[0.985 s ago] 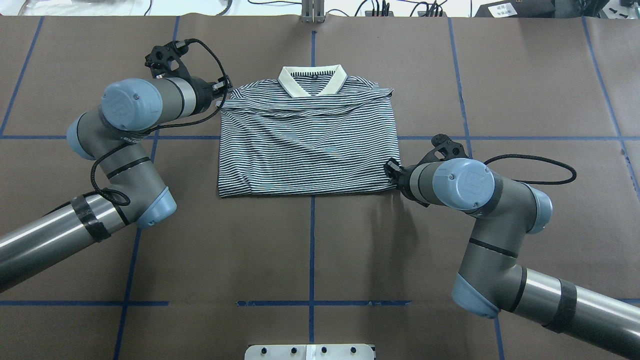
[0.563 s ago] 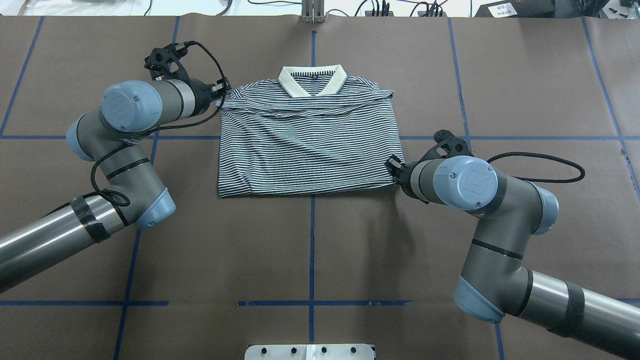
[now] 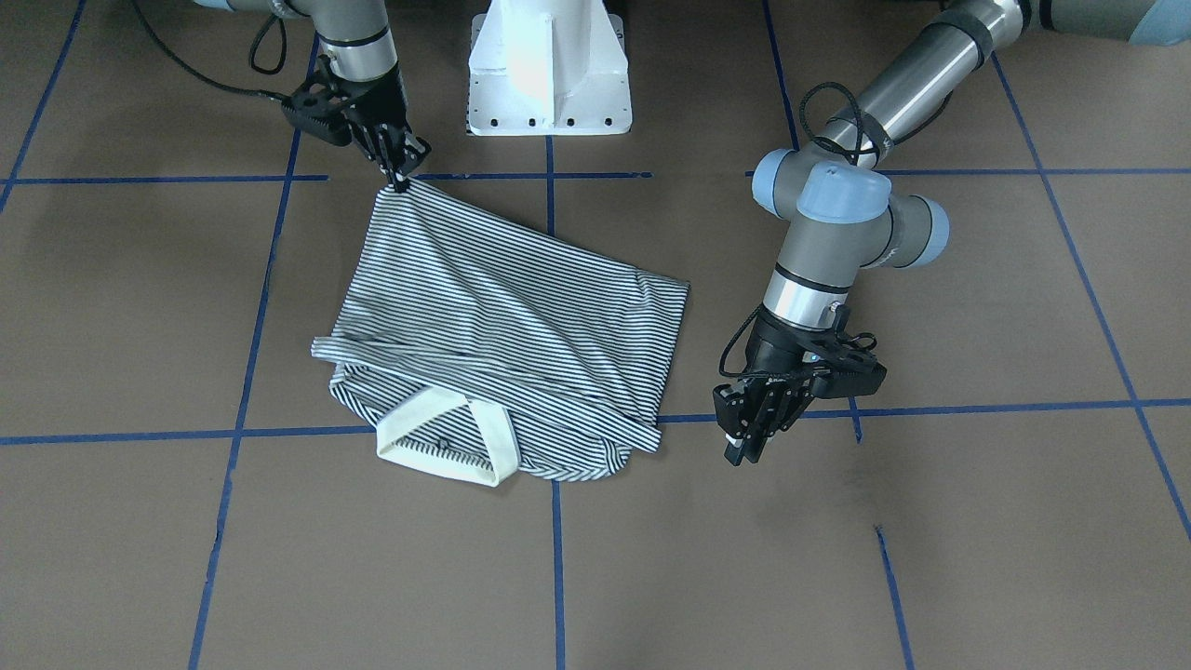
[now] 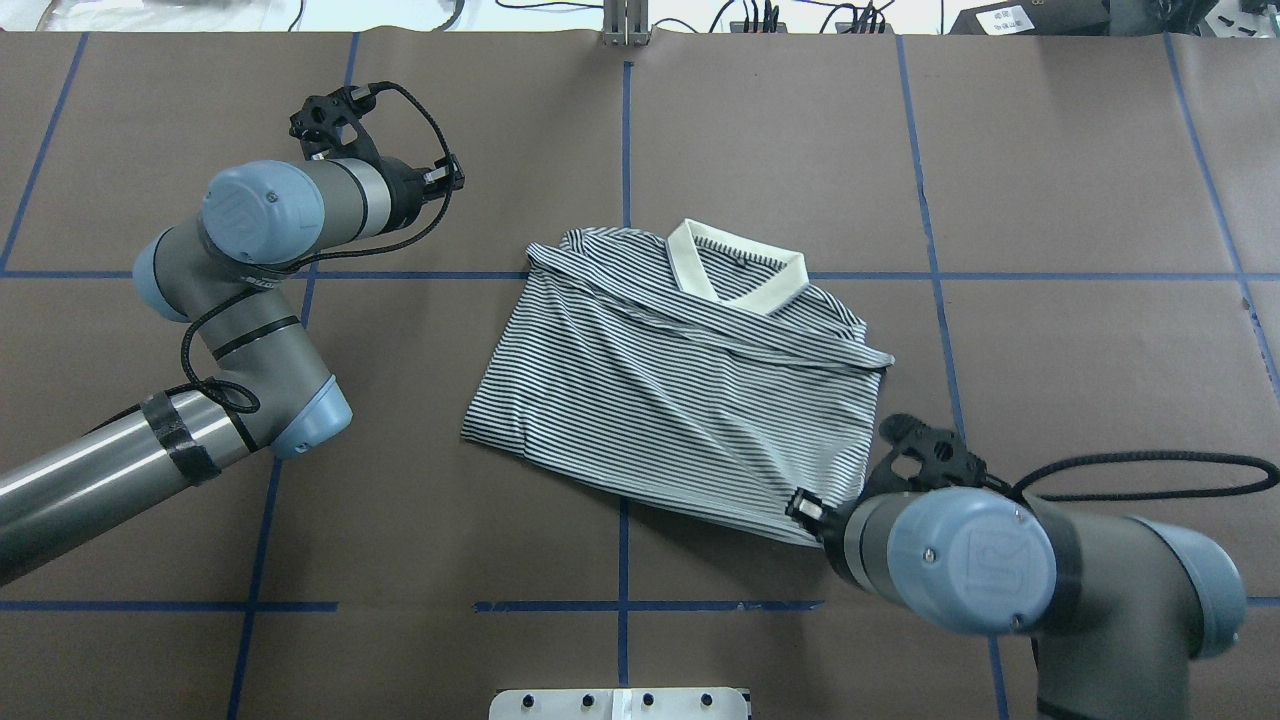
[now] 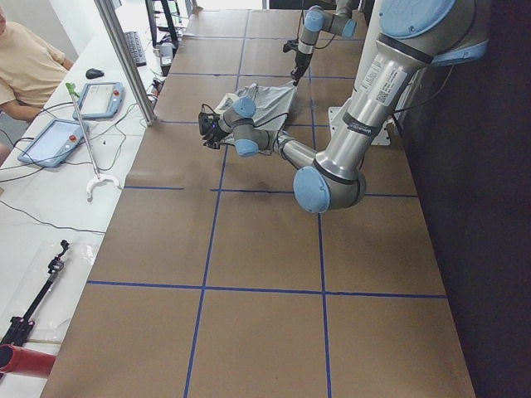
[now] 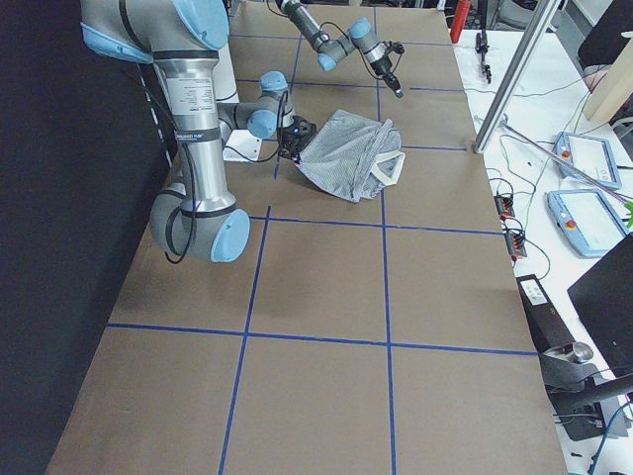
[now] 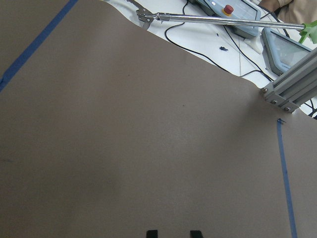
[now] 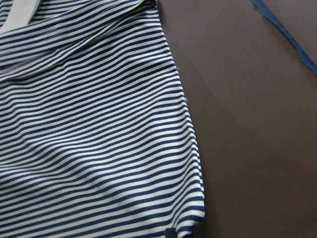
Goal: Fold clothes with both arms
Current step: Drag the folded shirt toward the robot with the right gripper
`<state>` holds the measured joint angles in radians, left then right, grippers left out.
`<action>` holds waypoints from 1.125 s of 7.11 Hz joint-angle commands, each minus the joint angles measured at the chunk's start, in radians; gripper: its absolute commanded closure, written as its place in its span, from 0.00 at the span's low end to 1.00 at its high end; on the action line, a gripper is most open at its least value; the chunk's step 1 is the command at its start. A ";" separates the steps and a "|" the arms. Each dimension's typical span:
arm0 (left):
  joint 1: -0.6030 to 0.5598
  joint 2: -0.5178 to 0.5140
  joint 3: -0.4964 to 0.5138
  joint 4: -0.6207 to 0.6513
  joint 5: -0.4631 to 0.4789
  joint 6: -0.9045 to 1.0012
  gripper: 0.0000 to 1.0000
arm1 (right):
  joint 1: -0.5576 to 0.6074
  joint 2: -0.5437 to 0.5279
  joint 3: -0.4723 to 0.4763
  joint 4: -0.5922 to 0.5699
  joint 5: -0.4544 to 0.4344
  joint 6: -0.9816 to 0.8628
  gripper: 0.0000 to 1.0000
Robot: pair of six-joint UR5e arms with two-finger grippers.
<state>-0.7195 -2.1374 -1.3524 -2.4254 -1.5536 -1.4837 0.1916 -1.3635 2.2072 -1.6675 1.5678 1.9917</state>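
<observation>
The striped polo shirt lies folded and skewed on the brown table, cream collar at its far side. My right gripper is shut on the shirt's near right corner; in the front-facing view the right gripper pinches that corner, stretching the shirt. The right wrist view shows striped shirt cloth right at the fingers. My left gripper is open and empty, well left of the shirt, apart from it. In the left wrist view, the left gripper has only bare table between its tips.
The white pedestal base stands at the robot's edge of the table. Blue tape lines cross the brown surface. An aluminium post and cables sit beyond the far edge. Operator tablets lie on the side bench.
My right gripper has pulled the shirt's corner toward the robot and to the right; the shirt slid and turned. My left gripper has stayed in place.
</observation>
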 commanded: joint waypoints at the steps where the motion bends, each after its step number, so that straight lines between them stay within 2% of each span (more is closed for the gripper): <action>1: 0.000 -0.006 -0.067 -0.013 -0.022 -0.001 0.69 | -0.232 -0.026 0.088 -0.183 -0.005 0.051 0.78; 2: 0.006 0.004 -0.123 -0.015 -0.108 -0.007 0.69 | -0.282 -0.041 0.092 -0.184 -0.034 0.118 0.01; 4: 0.008 0.081 -0.273 -0.004 -0.215 -0.007 0.68 | -0.270 -0.036 0.182 -0.179 -0.058 0.124 0.00; 5: 0.008 0.117 -0.315 -0.003 -0.300 -0.029 0.55 | -0.202 -0.026 0.231 -0.178 -0.058 0.119 0.00; 6: 0.011 0.199 -0.392 0.028 -0.306 -0.080 0.05 | -0.072 0.025 0.255 -0.178 -0.045 0.110 0.00; 7: 0.034 0.255 -0.486 0.075 -0.318 -0.108 0.00 | 0.007 0.108 0.227 -0.178 -0.046 0.072 0.00; 8: 0.087 0.263 -0.529 0.154 -0.329 -0.131 0.00 | 0.122 0.194 0.154 -0.179 -0.042 -0.045 0.00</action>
<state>-0.6794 -1.9087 -1.8094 -2.3479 -1.8659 -1.5829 0.1859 -1.2660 2.4198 -1.8457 1.5220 2.0470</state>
